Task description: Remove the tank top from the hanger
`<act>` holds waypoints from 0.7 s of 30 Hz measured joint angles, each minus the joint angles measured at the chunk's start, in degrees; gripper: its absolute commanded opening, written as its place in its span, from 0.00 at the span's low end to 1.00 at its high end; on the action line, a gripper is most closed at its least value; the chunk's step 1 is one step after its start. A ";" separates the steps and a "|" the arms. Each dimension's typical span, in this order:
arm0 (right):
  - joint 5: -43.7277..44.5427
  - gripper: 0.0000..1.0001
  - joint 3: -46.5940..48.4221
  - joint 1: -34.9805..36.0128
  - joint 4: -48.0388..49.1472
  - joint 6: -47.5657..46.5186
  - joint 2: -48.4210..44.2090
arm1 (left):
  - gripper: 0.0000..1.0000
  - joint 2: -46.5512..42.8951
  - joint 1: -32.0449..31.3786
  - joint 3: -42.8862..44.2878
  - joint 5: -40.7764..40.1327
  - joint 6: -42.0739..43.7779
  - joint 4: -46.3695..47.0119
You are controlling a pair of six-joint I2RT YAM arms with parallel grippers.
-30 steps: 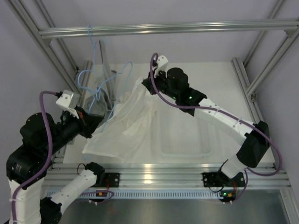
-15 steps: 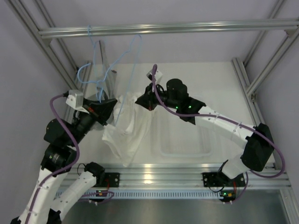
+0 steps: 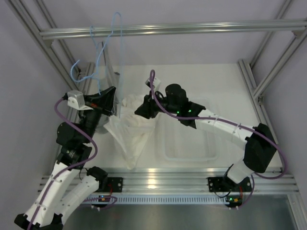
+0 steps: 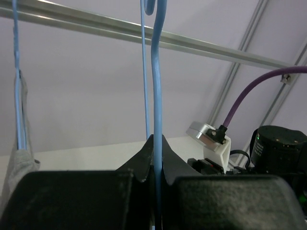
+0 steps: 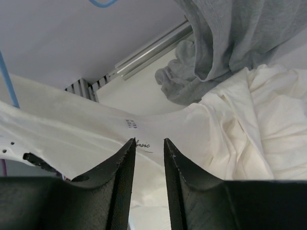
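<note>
The white tank top (image 3: 130,135) still hangs partly from the hanger's lower end. It fills the right wrist view (image 5: 230,120), printed neck label up. My left gripper (image 3: 112,102) is shut on the light-blue hanger (image 3: 118,48) and holds it on its side above the table, hook out to the left, one shoulder end near the top rail. In the left wrist view the wire (image 4: 157,96) runs straight up between my closed fingertips (image 4: 156,140). My right gripper (image 3: 139,109) is just above the tank top's upper edge. Its jaws (image 5: 149,140) stand a little apart with nothing between them.
A second light-blue hanger (image 3: 96,52) hangs from the top rail (image 3: 192,28) with the grey garment (image 5: 230,33) on it, left of my left gripper (image 4: 17,167). A clear plastic basket (image 3: 189,158) sits on the table under my right arm.
My left gripper rose with the hanger, drawing it partly out of the tank top. The tank top fell from a spread sheet into loose folds. My right gripper moved left and lower.
</note>
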 measured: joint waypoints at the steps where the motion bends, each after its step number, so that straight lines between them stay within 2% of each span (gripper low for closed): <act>1: -0.09 0.28 0.00 0.00 0.04 0.13 0.00 | 0.00 -0.02 0.00 -0.04 -0.48 0.28 0.83; 3: -0.07 0.29 0.00 0.00 -0.04 0.11 0.02 | 0.00 0.00 0.00 -0.02 -1.31 1.11 2.47; 5: -0.17 0.34 0.00 0.00 0.04 0.17 0.02 | 0.00 0.07 0.00 -0.35 -1.22 1.90 4.26; 9: -1.79 0.35 -0.17 0.07 2.34 1.05 0.04 | 0.00 0.46 0.00 -4.94 -1.25 4.22 13.38; 13: -1.97 0.38 -1.86 0.37 4.42 1.25 -0.33 | 0.00 4.83 0.00 -5.46 0.50 7.30 16.83; 18: 0.59 0.41 -5.55 0.52 3.74 0.33 -3.04 | 0.00 9.97 0.00 -2.08 -0.39 9.88 15.98; 21: 3.89 0.43 -6.19 0.59 2.25 -0.55 -5.99 | 0.00 13.42 0.00 5.77 -3.85 8.98 9.11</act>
